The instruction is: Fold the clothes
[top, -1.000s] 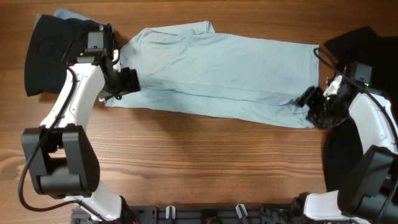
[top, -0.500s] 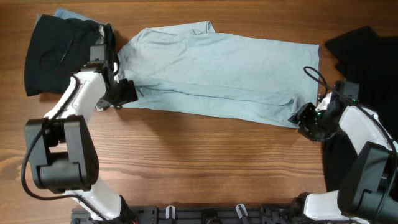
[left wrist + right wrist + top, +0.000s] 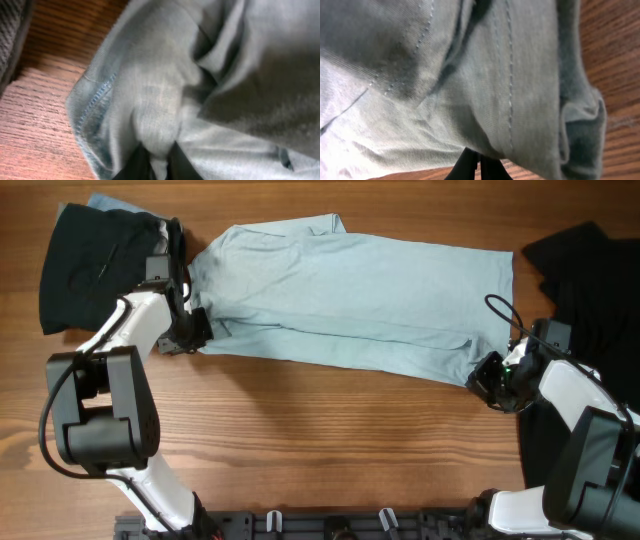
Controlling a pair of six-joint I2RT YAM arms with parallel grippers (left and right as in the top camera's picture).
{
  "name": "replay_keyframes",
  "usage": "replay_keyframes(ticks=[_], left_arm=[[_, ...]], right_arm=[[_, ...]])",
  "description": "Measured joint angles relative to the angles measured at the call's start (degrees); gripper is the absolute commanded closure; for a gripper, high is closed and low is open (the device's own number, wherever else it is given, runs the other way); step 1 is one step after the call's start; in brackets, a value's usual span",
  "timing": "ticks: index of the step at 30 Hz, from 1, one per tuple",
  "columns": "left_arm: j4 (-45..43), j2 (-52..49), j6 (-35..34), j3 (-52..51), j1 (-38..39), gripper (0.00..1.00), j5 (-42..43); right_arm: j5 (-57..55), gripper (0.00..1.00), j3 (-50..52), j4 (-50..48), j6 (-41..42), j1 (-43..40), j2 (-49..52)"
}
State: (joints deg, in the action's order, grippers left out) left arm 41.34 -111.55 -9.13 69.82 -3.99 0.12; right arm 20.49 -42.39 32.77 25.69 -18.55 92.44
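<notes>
A large pale light-blue T-shirt (image 3: 350, 295) lies folded lengthwise across the wooden table, neck end to the left. My left gripper (image 3: 198, 330) is shut on the shirt's near left corner; in the left wrist view a tuck of blue cloth (image 3: 159, 162) sits pinched between the black fingers (image 3: 186, 167). My right gripper (image 3: 482, 370) is shut on the near right corner, its black fingers (image 3: 467, 167) closed under the hemmed edge (image 3: 510, 75). A black garment (image 3: 95, 265) lies at the far left, another black garment (image 3: 585, 265) at the right.
A corner of pale blue cloth (image 3: 105, 202) shows behind the left black garment. More black fabric (image 3: 545, 430) spreads along the right side beneath my right arm. Bare wood (image 3: 330, 440) fills the near half of the table.
Both grippers have closed on the shirt's near corners. The right gripper slid down and left to the hem corner; the left one moved slightly down onto the edge.
</notes>
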Motion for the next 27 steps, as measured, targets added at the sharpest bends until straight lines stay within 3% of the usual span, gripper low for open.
replay_keyframes(ticks=[4, 13, 18, 19, 20, 22, 23, 27], left_arm=[[2.2, 0.0, -0.2, 0.2, 0.0, 0.96, 0.6], [17.9, 0.7, -0.2, 0.7, 0.0, 0.96, 1.7], [25.0, 3.8, -0.2, 0.9, 0.0, 0.96, 1.4], [25.7, 4.2, -0.4, 0.9, 0.0, 0.88, 1.0], [26.4, 4.5, -0.6, 1.0, 0.0, 0.51, 0.5], [26.7, 4.6, -0.9, 1.0, 0.0, 0.06, -0.3], [26.7, 4.6, -1.1, 1.1, 0.0, 0.0, -0.7], [28.1, 4.6, -1.2, 1.2, -0.1, 0.0, -0.5]], right_arm=[[-1.3, 0.95, -0.4, 3.6, 1.1, 0.0, -0.2], [-13.8, 0.96, -7.6, 24.6, 4.5, -3.3, -1.2], [-16.4, 0.95, -11.0, 28.2, 4.2, -3.7, -3.5], [-16.6, 0.88, -11.0, 28.5, 4.0, -3.7, -3.6], [-16.8, 0.71, -11.0, 28.9, 3.5, -3.7, -3.6], [-17.2, 0.39, -11.0, 29.0, 2.4, -3.7, -3.6], [-17.4, 0.36, -11.0, 29.0, 1.9, -3.7, -3.6], [-18.1, 0.34, -11.0, 29.1, -0.1, -3.8, -3.6]])
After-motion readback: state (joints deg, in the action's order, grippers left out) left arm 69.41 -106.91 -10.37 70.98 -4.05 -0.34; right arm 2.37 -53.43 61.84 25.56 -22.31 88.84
